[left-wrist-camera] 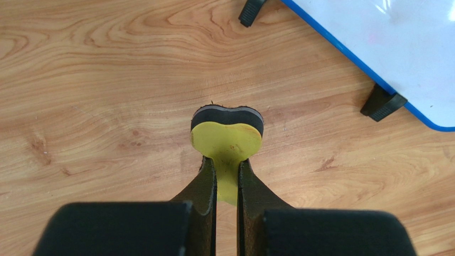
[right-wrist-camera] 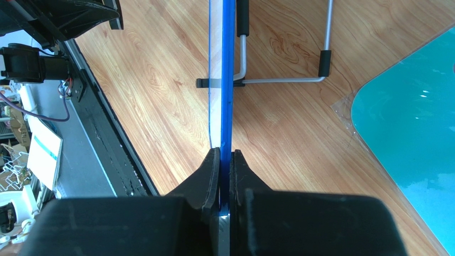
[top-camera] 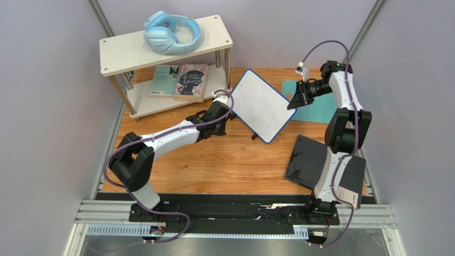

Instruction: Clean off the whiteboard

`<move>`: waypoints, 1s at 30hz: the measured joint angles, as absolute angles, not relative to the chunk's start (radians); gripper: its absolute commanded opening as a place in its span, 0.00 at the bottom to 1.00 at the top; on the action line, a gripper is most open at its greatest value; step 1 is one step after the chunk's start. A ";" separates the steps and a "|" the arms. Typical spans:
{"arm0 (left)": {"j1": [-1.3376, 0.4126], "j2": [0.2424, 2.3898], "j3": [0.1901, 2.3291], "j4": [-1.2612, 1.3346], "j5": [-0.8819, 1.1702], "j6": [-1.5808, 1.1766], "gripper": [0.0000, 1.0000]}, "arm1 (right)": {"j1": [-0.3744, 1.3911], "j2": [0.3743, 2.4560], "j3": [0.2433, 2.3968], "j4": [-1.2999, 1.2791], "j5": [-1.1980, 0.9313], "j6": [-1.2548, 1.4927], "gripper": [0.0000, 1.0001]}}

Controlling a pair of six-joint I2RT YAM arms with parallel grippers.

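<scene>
My right claw (right-wrist-camera: pixel 224 156) is pressed tight on the thin blue edge of the whiteboard (top-camera: pixel 263 104). It is a smooth white board with round corners, and it stands on little black feet in the middle of the wooden surface (top-camera: pixel 224 160), beside the shiny teal mat (right-wrist-camera: pixel 411 138). My left claw (left-wrist-camera: pixel 227 162) pinches the flat yellow handle of a small eraser (left-wrist-camera: pixel 227 133) with a soft black pad, over the grainy wood near the board's bottom edge.

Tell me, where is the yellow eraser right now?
In the left wrist view the yellow eraser is pinched in the left gripper over the wooden table, close beside the blue-framed edge of the whiteboard.
</scene>
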State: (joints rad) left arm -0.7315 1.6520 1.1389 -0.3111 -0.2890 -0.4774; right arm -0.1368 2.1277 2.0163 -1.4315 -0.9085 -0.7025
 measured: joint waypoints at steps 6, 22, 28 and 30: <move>-0.732 1.651 1.112 -0.318 -0.271 -0.485 0.00 | -0.123 2.133 2.028 -1.419 -0.875 -0.695 0.20; -0.733 1.652 1.089 -0.323 -0.227 -0.503 0.18 | -0.092 2.160 2.133 -1.370 -0.791 -0.713 0.50; -0.733 1.746 1.156 -0.382 -0.179 -0.520 0.65 | -0.092 2.160 2.195 -1.369 -0.786 -0.692 0.61; -0.733 1.777 1.174 -0.401 -0.163 -0.525 0.84 | -0.092 2.160 2.206 -1.367 -0.772 -0.669 0.64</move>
